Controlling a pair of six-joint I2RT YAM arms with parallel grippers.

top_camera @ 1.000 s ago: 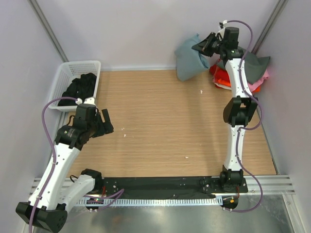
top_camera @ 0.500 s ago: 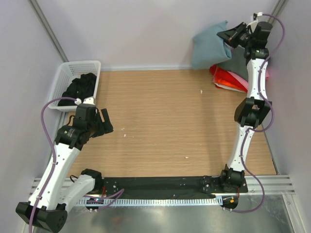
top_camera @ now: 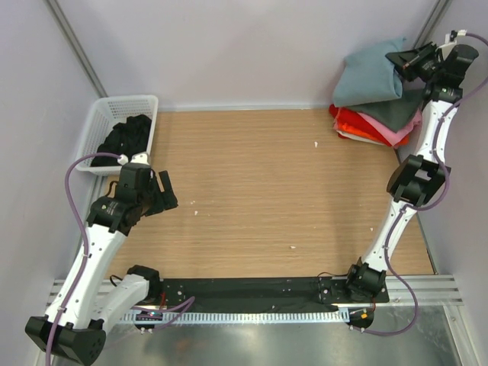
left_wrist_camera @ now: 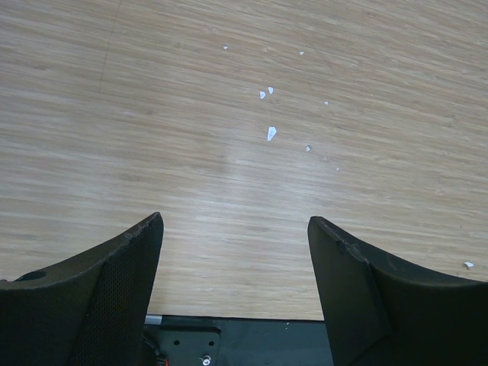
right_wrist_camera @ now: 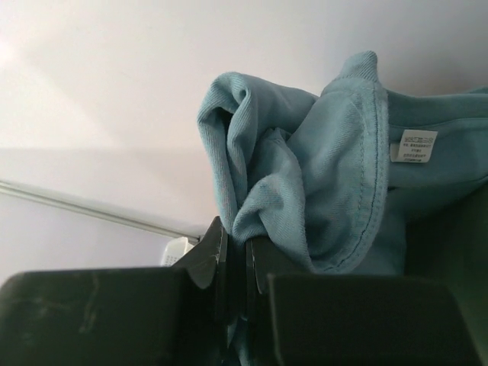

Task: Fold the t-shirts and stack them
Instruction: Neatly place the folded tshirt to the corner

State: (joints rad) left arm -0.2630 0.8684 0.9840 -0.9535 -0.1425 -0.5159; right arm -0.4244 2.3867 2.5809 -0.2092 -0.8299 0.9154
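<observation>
At the upper left, a white basket (top_camera: 130, 100) holds a black t-shirt (top_camera: 126, 137), too crumpled to tell whether it is one garment or several. Below it the left arm (top_camera: 114, 210) hovers over the bare tabletop (top_camera: 259, 191) with its jaws apart and nothing between them.

At the upper right, the stack (top_camera: 374, 126) shows red, pink and dark grey layers. The blue-grey t-shirt (top_camera: 370, 72) hangs just above it, its bunched edge pinched in the closed jaws of the right arm (top_camera: 431, 126).

To place it well, I would lower the shirt squarely over the pile, let the far edge land first, and release only once the cloth rests flat.

The lower layers are mostly covered. The right wrist view shows only gathered cloth (right_wrist_camera: 320, 175), so how neat the fold is cannot be judged.
</observation>
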